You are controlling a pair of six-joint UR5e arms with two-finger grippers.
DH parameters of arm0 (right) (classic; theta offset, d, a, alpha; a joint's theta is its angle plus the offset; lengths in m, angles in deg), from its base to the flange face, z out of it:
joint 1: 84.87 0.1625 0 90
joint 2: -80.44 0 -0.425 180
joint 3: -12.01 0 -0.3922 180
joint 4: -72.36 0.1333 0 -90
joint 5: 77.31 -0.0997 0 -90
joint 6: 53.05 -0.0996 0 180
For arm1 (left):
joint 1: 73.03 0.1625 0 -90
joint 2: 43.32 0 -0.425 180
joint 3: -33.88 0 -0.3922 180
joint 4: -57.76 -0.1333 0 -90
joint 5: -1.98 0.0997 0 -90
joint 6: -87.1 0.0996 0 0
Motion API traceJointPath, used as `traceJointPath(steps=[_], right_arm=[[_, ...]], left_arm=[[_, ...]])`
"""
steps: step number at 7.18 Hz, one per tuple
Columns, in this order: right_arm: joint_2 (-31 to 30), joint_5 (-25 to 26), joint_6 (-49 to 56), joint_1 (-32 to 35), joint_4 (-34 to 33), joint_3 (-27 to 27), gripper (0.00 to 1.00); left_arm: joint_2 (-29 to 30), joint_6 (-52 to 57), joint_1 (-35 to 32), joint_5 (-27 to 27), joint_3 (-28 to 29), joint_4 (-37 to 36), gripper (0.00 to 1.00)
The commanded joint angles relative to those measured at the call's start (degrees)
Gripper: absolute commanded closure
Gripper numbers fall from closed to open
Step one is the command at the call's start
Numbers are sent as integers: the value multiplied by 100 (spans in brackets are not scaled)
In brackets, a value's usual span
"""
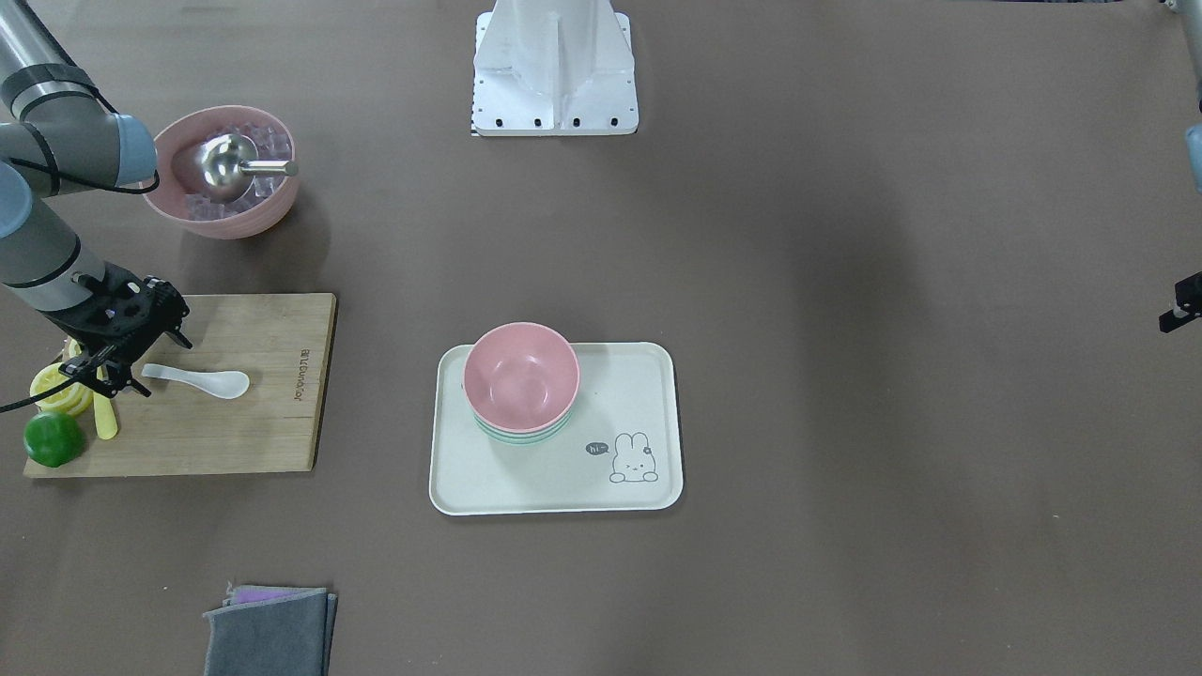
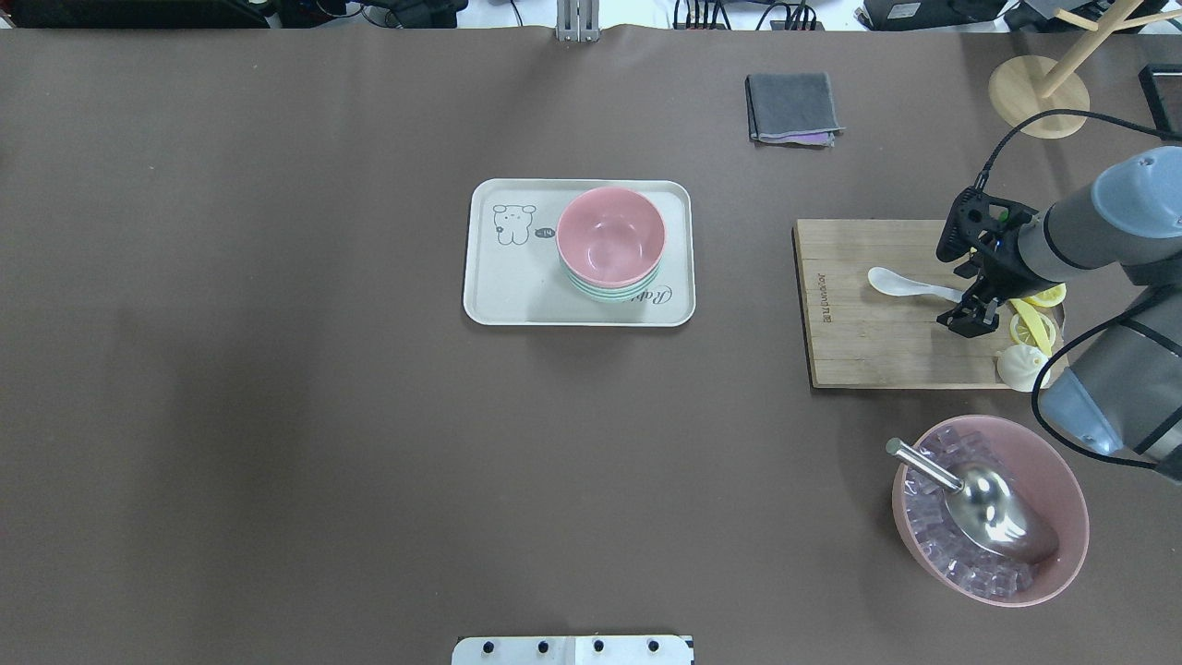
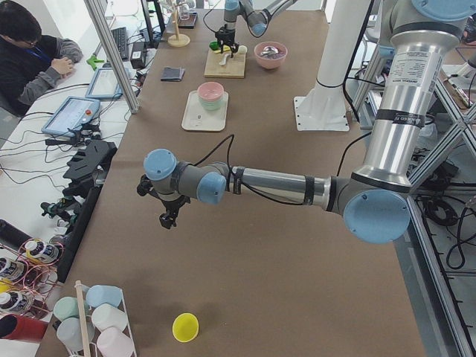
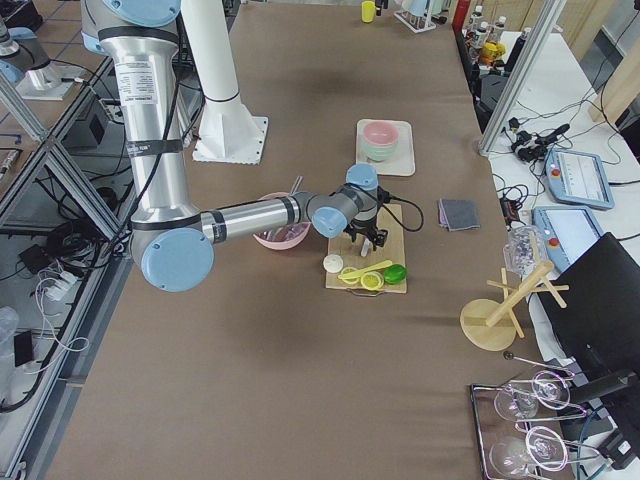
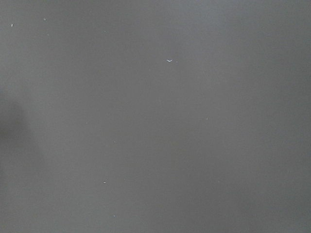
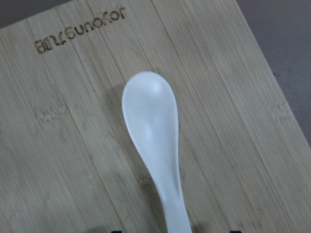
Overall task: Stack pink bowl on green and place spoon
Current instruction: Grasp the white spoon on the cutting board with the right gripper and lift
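The pink bowl (image 1: 521, 374) sits nested in the green bowl (image 1: 522, 436) on the cream tray (image 1: 601, 488); both also show in the overhead view, pink bowl (image 2: 610, 235), tray (image 2: 508, 296). A white spoon (image 2: 900, 284) lies on the wooden cutting board (image 2: 868, 351), bowl end toward the tray. My right gripper (image 2: 962, 296) is open, low over the spoon's handle end. In the right wrist view the spoon (image 6: 153, 126) runs down between two dark fingertips (image 6: 235, 231). My left gripper (image 3: 169, 217) hangs far off over bare table; it is open.
Lemon slices (image 2: 1034, 325), a white bun (image 2: 1016, 368) and a green fruit (image 1: 53, 438) crowd the board's end by my right arm. A large pink bowl of ice cubes (image 2: 1062, 545) holds a metal scoop (image 2: 993, 513). A folded grey cloth (image 2: 792, 108) lies beyond the board.
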Motion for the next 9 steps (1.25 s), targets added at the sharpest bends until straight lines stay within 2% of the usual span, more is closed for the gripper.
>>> traceJointPath(steps=[1,2,3,5,6,7,8,9], right_arm=[[41,-32,13,-4,7,16,58],[42,-32,-22,-4,-1,16,65],[33,-32,-31,-4,-1,24,65],[42,-23,-57,-4,-1,25,73],[50,-23,-66,-4,-19,-10,89],[50,-49,-109,-4,-36,-45,100],[164,-345,-675,39,-37,-46,100],[417,-618,-1760,40,-63,-46,100]], left_arm=[[0,-10,1,-9,2,0,1],[-44,-10,1,-18,2,18,1],[-44,-18,1,-18,2,27,1],[-44,-19,1,-18,2,27,1],[-44,-27,1,-18,2,27,1],[-44,-27,1,-18,2,27,1],[-44,-27,1,-18,2,18,1],[-44,-27,1,-18,2,18,1]])
